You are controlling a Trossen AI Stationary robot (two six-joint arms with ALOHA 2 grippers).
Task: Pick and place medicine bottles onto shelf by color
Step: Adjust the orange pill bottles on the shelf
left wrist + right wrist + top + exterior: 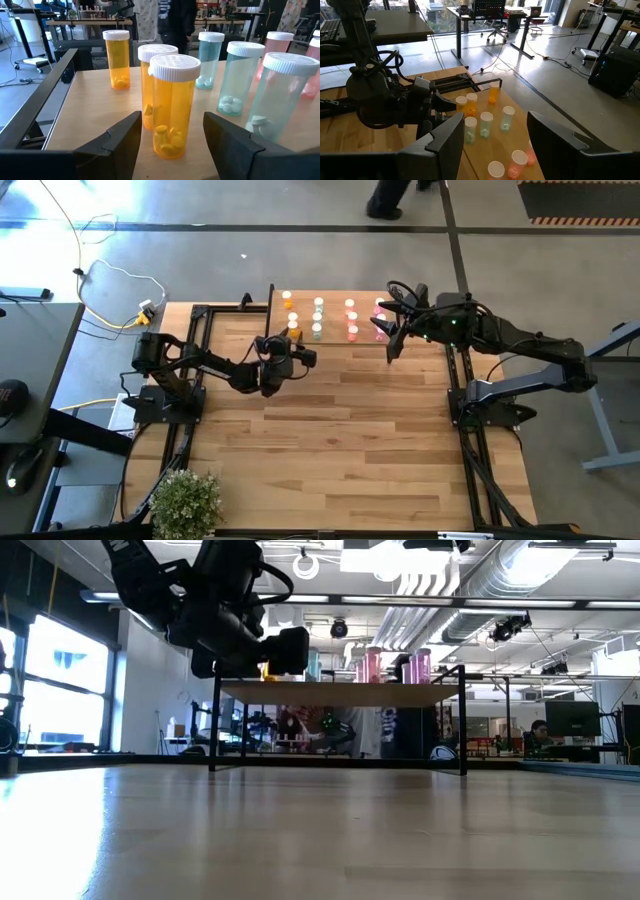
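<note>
Status: the shelf (335,340) at the far edge of the table (340,450) carries the medicine bottles (319,317) in colour columns: orange, pale green, salmon-red, then magenta pink. No bottle shows on the open table, so sorting appears close to complete (a judgement from the high view only).

The left gripper (172,137) is at the orange column. Its jaws stand apart on either side of the nearest orange bottle (171,105), which stands upright on the shelf with a gap visible on both sides; this bottle reads as set down, not held. The right gripper (492,137) hovers above the pink end of the shelf, jaws apart and empty.

Limits of view:
- The exact bottle count per column cannot be confirmed; the right arm covers part of the pink column.
- The low view shows only bottle tops behind and to the right of the left arm (215,605).
- Labels are not discernible.
</note>
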